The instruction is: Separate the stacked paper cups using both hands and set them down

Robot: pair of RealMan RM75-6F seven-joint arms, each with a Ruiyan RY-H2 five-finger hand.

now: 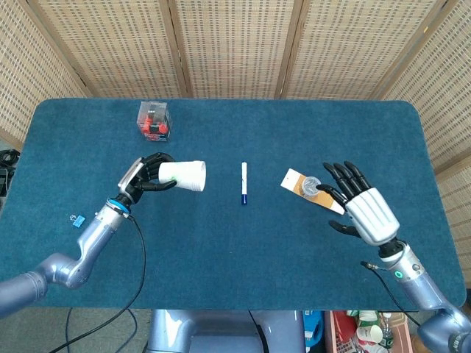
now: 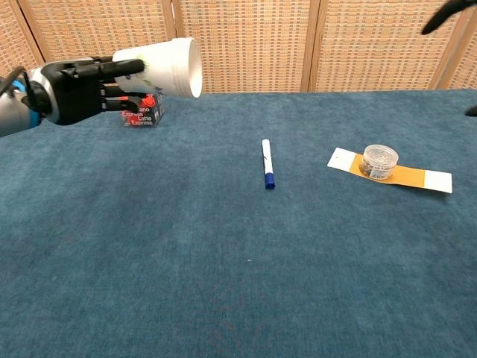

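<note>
the stacked paper cups (image 1: 183,176) are being held on their side above the left half of the blue table (image 1: 221,250), rim pointing toward the middle, clear of the surface in the chest view; they are white with a faint green print near the base. the left hand (image 1: 145,175) is gripping them by the closed end, its dark fingers (image 2: 112,68) wrapping along the cup wall. the right hand (image 1: 360,209) is hovering over the right half of the table with nothing in it, fingers spread apart and palm facing down; in the chest view only dark fingertips are showing at the upper right edge

a white marker with a blue cap (image 1: 243,183) is lying near the middle of the table, lengthwise toward the far edge. to its right a small clear round tub (image 2: 378,161) is sitting on a white and orange card (image 2: 417,177), holding something small and dark that is too small to make out. near the far left corner a clear box (image 1: 154,120) is holding red and black capsules, its label reading "americano express" and "latte express". a small blue clip (image 1: 76,219) is lying near the left edge. woven screens (image 1: 235,44) are standing behind the far edge
</note>
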